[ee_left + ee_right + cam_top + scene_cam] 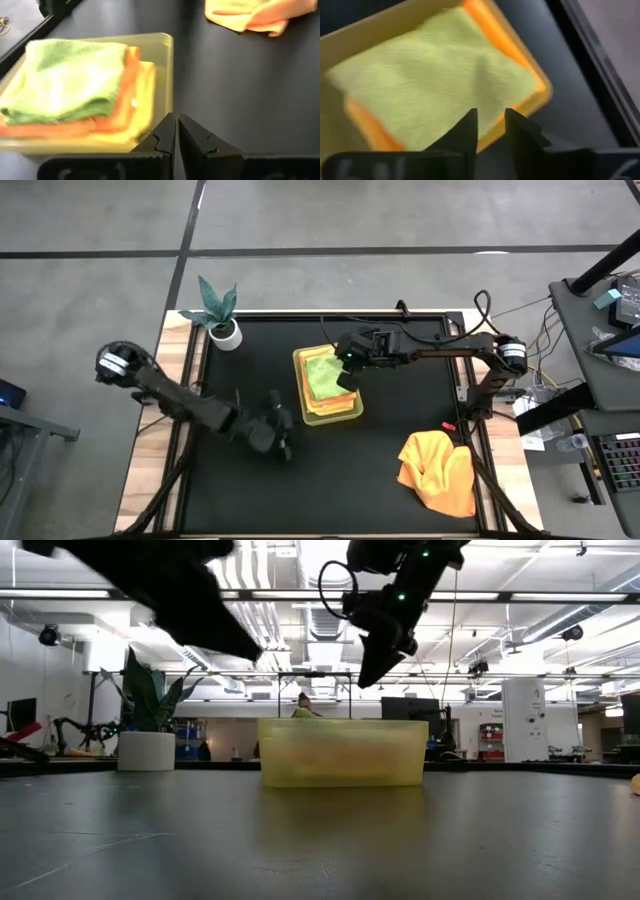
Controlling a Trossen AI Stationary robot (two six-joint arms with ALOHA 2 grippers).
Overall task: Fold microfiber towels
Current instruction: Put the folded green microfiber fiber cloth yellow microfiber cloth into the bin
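A yellow-green plastic tray point(300, 363) stands mid-table and holds a stack of folded towels. A light green towel point(322, 377) lies on top, over an orange one point(126, 100) and a pale yellow one point(145, 95). Another orange towel point(438, 470) lies crumpled on the table near the right front. My right gripper point(490, 125) hovers above the green towel point(430, 75), its fingers a little apart and empty. In the low view it point(375, 660) is clear above the tray point(340, 752). My left gripper point(176, 135) is shut and empty, left of the tray near the front point(280, 435).
A small potted plant point(222, 320) stands at the table's far left corner. Bare black table lies between the tray and the crumpled orange towel point(250, 12). Cables and a desk with equipment stand beyond the table's right edge.
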